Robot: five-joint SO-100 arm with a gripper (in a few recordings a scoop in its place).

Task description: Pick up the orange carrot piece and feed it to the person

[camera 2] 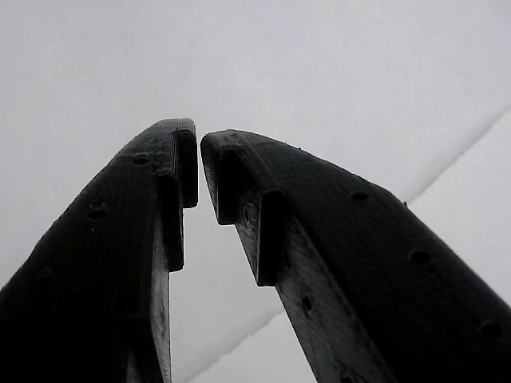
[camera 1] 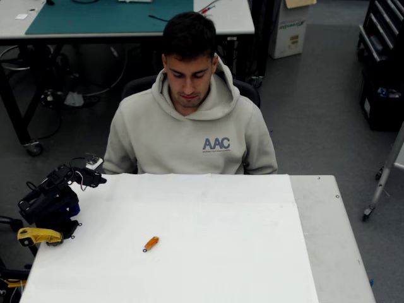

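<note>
In the overhead view we find the orange carrot piece [camera 1: 151, 243] lying flat on the white tabletop [camera 1: 240, 252], left of centre and toward the near edge, nothing touching it. Its long axis runs from about 2 o'clock to 8 o'clock, with the small dark tip at the 8 o'clock end.

From the carrot, the hand [camera 1: 95, 180] sits at roughly 10 o'clock, well apart, folded back over the tabletop's far-left corner. So we judge the coming reach must head toward 4 o'clock, and the jaws should close across that slanted axis.

In the wrist view the hand [camera 2: 199, 144] holds nothing — its black fingertips [camera 2: 231, 159] are nearly together, only a thin gap between them.

The person [camera 1: 189, 136] sits at 12 o'clock from the carrot, beyond the far edge, head bowed.
</note>
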